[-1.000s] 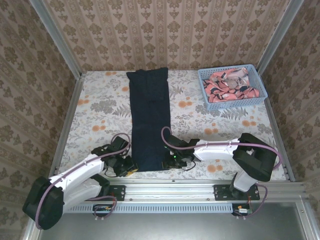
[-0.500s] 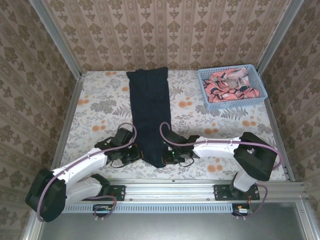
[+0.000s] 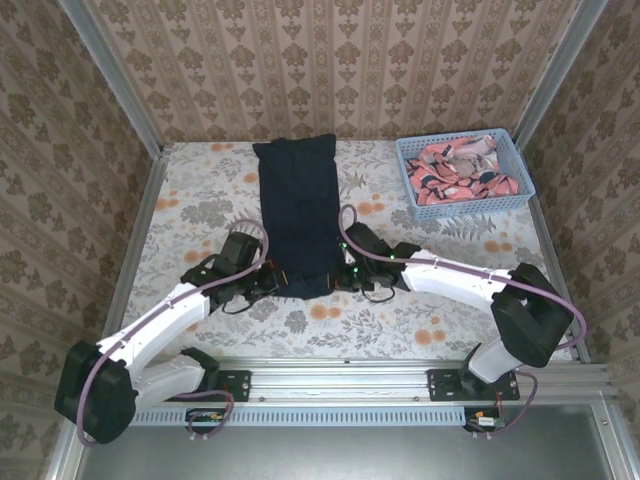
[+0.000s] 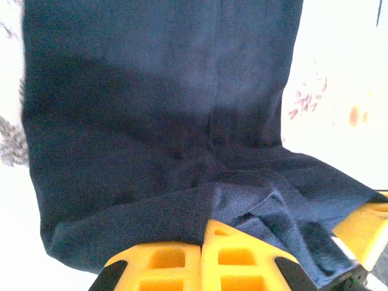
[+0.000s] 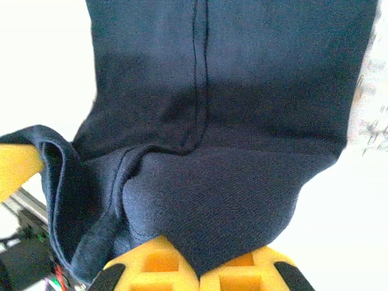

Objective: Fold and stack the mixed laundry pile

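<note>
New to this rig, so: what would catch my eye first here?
A long dark navy pair of trousers lies stretched down the middle, its near hem pinched by the left fingers and right fingers. At the far right, a light blue basket holds a pink patterned garment.

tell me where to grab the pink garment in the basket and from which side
Probably pinch a raised fold near the middle of the pink garment, coming straight down from above. It lies bunched inside the light blue basket, and the basket's lattice walls would block a sideways approach.
</note>
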Motion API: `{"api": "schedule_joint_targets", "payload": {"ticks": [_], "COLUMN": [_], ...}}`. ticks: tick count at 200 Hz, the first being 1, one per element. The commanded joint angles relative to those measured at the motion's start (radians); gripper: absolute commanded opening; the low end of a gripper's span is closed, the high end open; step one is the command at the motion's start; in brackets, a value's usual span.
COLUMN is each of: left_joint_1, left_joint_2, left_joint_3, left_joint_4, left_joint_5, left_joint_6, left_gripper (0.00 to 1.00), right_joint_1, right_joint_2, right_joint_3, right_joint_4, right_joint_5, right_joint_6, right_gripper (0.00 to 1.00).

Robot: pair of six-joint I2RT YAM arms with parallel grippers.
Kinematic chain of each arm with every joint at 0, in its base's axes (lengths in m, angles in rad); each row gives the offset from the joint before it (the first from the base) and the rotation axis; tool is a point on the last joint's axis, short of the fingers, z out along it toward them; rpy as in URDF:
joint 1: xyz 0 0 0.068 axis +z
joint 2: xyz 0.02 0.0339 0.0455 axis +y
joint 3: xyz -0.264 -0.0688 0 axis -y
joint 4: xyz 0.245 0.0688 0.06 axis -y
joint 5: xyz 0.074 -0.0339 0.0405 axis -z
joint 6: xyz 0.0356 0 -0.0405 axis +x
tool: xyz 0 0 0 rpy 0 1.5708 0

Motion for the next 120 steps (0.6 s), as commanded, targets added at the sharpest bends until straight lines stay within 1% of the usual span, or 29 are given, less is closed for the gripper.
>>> {"api": "schedule_joint_targets", "payload": {"ticks": [1, 18, 24, 27, 34, 47, 66, 101, 120], "left_joint_1": [0.044, 0.089, 0.093, 0.122, 0.140, 0.158, 0.186, 0.229, 0.244], "left_joint_2": [0.016, 0.032, 0.043, 0.049, 0.065, 0.100, 0.164, 0.291, 0.353], "left_joint_3": [0.049, 0.054, 0.056, 0.058, 0.063, 0.087, 0.134, 0.217, 0.248], "left_joint_4": [0.064, 0.140, 0.165, 0.181, 0.213, 0.250, 0.287, 0.338, 0.364], "left_joint_5": [-0.029, -0.032, -0.036, -0.036, -0.036, -0.058, -0.060, -0.029, -0.015], "left_joint_6": [0.049, 0.042, 0.039, 0.037, 0.035, 0.045, 0.063, 0.085, 0.086], "left_gripper": [0.00, 0.00, 0.00, 0.00, 0.00, 0.00, 0.00, 0.00, 0.00], "right_joint_1": [-0.040, -0.076, -0.089, -0.095, -0.109, -0.131, -0.163, -0.226, -0.242], "right_joint_2": [0.026, 0.070, 0.088, 0.096, 0.116, 0.149, 0.183, 0.240, 0.290], "right_joint_3": [0.080, 0.134, 0.152, 0.162, 0.183, 0.217, 0.246, 0.261, 0.313], "right_joint_4": [-0.002, -0.003, -0.002, -0.002, 0.000, 0.004, 0.026, 0.136, 0.154], "right_joint_5": [-0.010, -0.010, -0.011, -0.013, -0.013, -0.013, -0.018, -0.054, -0.076], "right_joint_6": [-0.043, -0.049, -0.049, -0.050, -0.047, -0.040, -0.014, 0.059, 0.064], "right_gripper": [0.00, 0.00, 0.00, 0.00, 0.00, 0.00, 0.00, 0.02, 0.02]}}
